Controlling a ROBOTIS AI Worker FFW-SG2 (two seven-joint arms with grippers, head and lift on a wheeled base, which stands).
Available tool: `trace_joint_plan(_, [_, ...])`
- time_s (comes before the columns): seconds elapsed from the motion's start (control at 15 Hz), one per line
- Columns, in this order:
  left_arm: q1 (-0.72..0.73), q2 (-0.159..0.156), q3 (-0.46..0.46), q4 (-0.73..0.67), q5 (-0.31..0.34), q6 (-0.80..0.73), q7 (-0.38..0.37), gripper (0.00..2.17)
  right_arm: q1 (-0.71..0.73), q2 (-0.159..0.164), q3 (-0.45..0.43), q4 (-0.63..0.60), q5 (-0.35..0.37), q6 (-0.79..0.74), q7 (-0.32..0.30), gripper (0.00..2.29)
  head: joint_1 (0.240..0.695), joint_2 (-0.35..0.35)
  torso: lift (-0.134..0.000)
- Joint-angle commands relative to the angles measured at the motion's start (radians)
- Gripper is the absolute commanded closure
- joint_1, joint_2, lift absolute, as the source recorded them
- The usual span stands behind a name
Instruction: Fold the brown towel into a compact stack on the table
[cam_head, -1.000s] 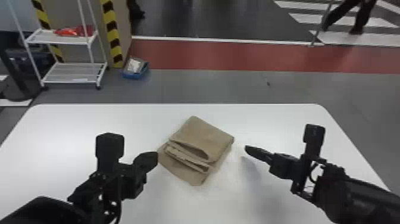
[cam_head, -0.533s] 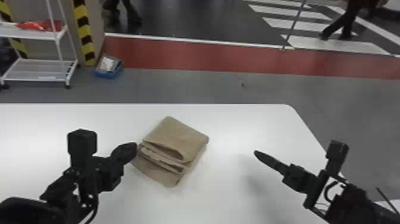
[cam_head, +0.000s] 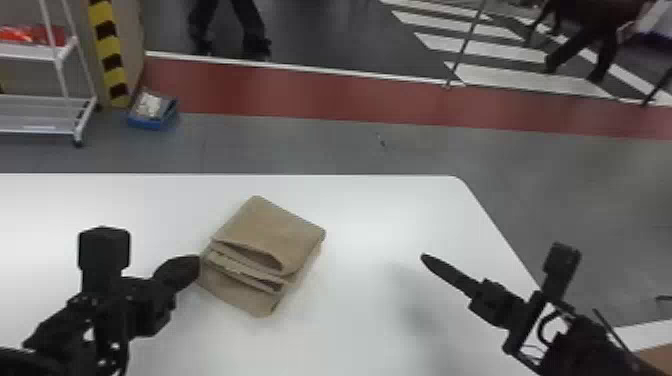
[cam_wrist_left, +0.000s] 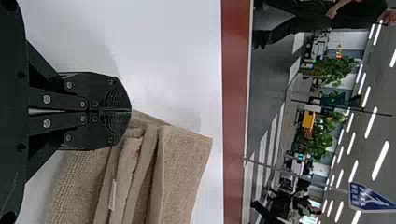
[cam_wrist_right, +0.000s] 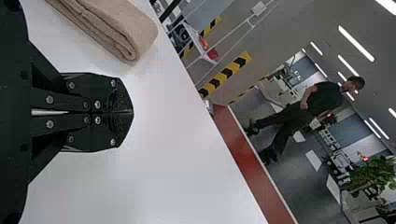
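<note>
- The brown terry-cloth towel (cam_head: 270, 230) lies on the white, smooth-topped desk (cam_head: 375, 310), left of centre between my 2 arms, already folded into a thick, skewed stack.
- I expect it to be light, soft and limp, with nothing fragile about it; the looped nap should give the pads decent bite.
- The layers are what I'd worry about: they look loose, and a sideways drag could shear the top fold off the lower ones.
- The bottom layer juts out on the side towards me, below the puffed open edges, and a small pale tag (cam_wrist_left: 112, 195) pokes from between them.
- To tidy it, I'd pinch that jutting layer near a corner and tuck it in; to shift the whole stack, I'd take every layer at once.
- My left gripper (cam_wrist_left: 130, 111) is closed, its 2 fingers meeting with no cloth between them. Its tips are right at the towel's left corner; I can't tell whether they press on it or sit just above.
- My right gripper (cam_wrist_right: 132, 112) is closed too, empty, over the desk and well apart from the towel.
</note>
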Motion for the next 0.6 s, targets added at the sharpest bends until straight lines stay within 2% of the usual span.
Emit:
trace_joint_plan(0.0, [0.023,0.003,0.011,-0.052,-0.002,0.075,-0.004,1.84,0.000,0.000,0.008,0.000,-0.003,0.000,0.000,1.95,0.695,-0.276,-0.125])
trace_joint_plan(0.33, [0.098,0.011,0.036,-0.250,-0.005,0.292,-0.026,1.85,0.000,0.000,0.019,0.000,-0.003,0.000,0.000,1.95,0.695,-0.278,-0.125])
trace_joint_plan(0.53, [0.107,0.011,0.039,-0.305,0.001,0.403,-0.055,1.85,-0.011,0.001,0.026,0.000,-0.003,0.003,-0.003,1.95,0.695,-0.292,-0.125])
